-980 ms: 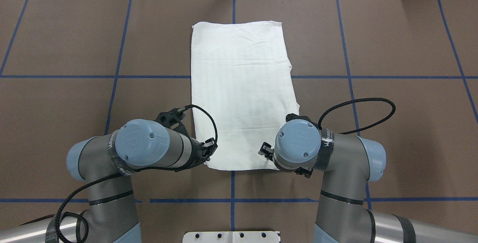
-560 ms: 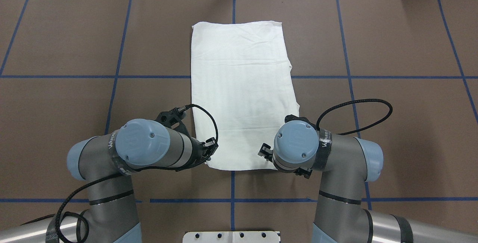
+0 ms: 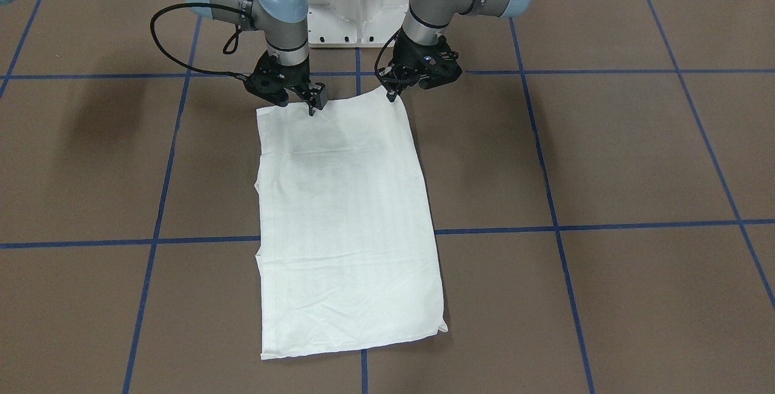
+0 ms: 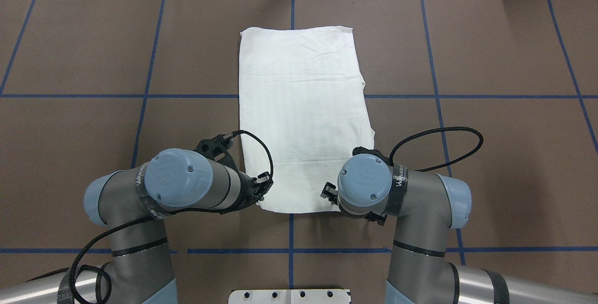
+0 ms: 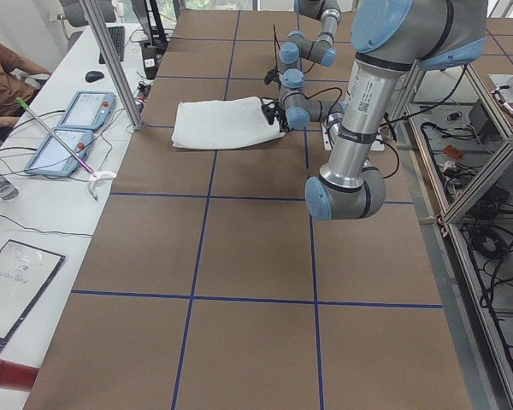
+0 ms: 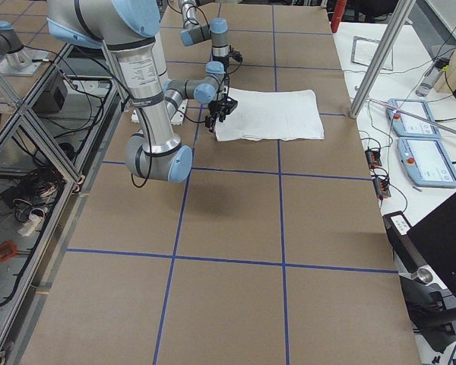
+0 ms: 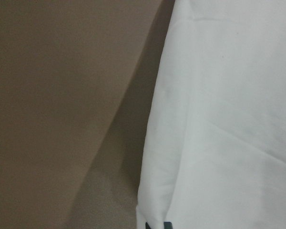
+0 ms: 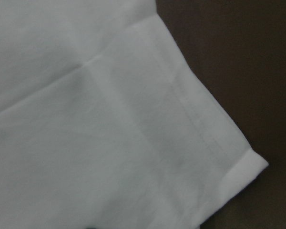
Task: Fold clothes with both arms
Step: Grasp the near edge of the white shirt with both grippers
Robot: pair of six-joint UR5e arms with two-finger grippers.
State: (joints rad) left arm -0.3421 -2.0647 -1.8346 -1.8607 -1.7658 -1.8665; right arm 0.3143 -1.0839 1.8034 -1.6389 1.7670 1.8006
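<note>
we see the white t-shirt (image 4: pixel 301 108) folded into a long, narrow rectangle, lying flat on the brown table (image 4: pixel 490 52) in the middle. its long side runs away from the robot, and it lies across one of the blue tape lines (image 4: pixel 93 95). its short near edge lies just ahead of the white pedestal base (image 4: pixel 289 295).

both arms reach in low over that near edge. the left gripper (image 4: pixel 262 188) sits at the shirt's near left corner. in the front-facing view that corner rises to a small point right at the left gripper (image 3: pixel 392 90). the left wrist camera shows the shirt's side edge (image 7: pixel 152 143) against the table, with a sliver of dark fingertip (image 7: pixel 155 225) at the bottom of the picture, under the cloth's edge. this gripper's fingers are nearly closed, most likely with the corner held between them.

the right gripper (image 4: pixel 328 192) is over the near edge close to the right corner, and in the front-facing view its black tip (image 3: pixel 315 103) touches or nearly touches the cloth. the right wrist camera shows a stitched hem (image 8: pixel 195 114) running to a slightly turned-up corner (image 8: pixel 250 167). this gripper's fingers are wide open.

the rest of the shirt (image 3: pixel 345 218) lies smooth, with faint creases across it.
</note>
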